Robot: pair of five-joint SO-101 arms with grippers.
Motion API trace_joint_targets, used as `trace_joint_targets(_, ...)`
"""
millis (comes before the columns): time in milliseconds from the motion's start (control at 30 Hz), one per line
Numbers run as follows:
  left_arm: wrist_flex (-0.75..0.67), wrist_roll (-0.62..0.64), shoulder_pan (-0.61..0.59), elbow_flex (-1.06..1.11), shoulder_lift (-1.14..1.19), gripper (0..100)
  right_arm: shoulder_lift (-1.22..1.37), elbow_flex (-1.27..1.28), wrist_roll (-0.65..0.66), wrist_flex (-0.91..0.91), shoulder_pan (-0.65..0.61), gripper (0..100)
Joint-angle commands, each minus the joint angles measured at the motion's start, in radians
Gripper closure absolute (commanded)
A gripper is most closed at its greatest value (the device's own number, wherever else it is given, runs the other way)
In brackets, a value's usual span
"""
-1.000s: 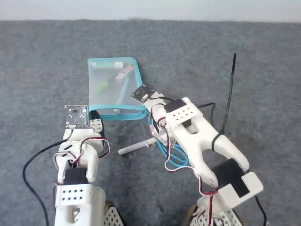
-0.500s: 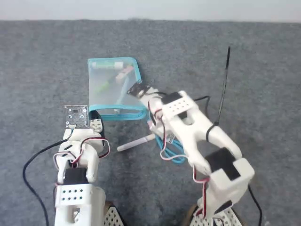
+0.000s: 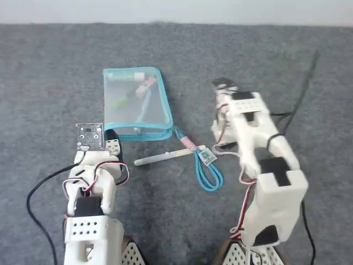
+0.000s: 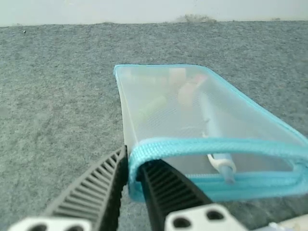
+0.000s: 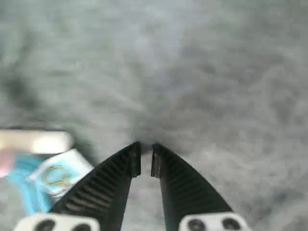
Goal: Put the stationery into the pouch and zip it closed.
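In the high view the right arm has swung off the pouch point(image 3: 135, 102) in the last second and now stands well to its right, the right tool point(image 3: 223, 84) over bare worktop point(image 3: 55, 66). The white pen point(image 3: 162, 157) it hung over is on the worktop just outside the pouch's near edge, nudged a little closer to the pouch but not in it. That item is still to be put in, and zipping looks some way off. The swing has also uncovered a teal cord point(image 3: 207, 171) with a tag point(image 3: 207, 156), running from the pouch's near right corner toward the right arm's base. I judge it a snag risk on any return path. The left tool point(image 3: 113, 144) has not moved from the pouch's near left corner. There is open carpet on the right and behind the pouch, whose far edge lies well short of the back edge. In the left wrist view the left tool point(image 4: 134, 159) is clamped on the teal zip edge of the pouch point(image 4: 192, 106), with several items visible through its clear side. In the right wrist view the right tool point(image 5: 144, 156) is all but closed, only a slit between its tips, and holds nothing. The tag point(image 5: 57, 175) and pen end point(image 5: 33, 142) lie near it.
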Motion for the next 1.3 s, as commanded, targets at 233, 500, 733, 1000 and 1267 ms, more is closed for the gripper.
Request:
trace_joint_targets(233, -0.025, -0.006, 0.005, -0.054, -0.014, 99, -0.43, 0.025, 0.023, 0.151, -0.128, 92.9)
trace_joint_targets(500, -0.025, -0.006, 0.005, -0.054, -0.014, 99, -0.773, 0.416, 0.21, -0.062, -0.446, 93.0)
trace_joint_targets(733, -0.025, -0.006, 0.005, -0.054, -0.012, 99, -0.773, 0.528, 0.282, -0.182, -0.591, 92.9)
trace_joint_targets(1000, -0.023, -0.006, 0.003, -0.054, -0.009, 99, -0.519, 0.387, 0.287, -0.216, -0.607, 85.7)
trace_joint_targets(1267, -0.023, -0.006, 0.003, -0.054, -0.009, 99, -0.357, 0.235, 0.287, -0.208, -0.585, 81.9)
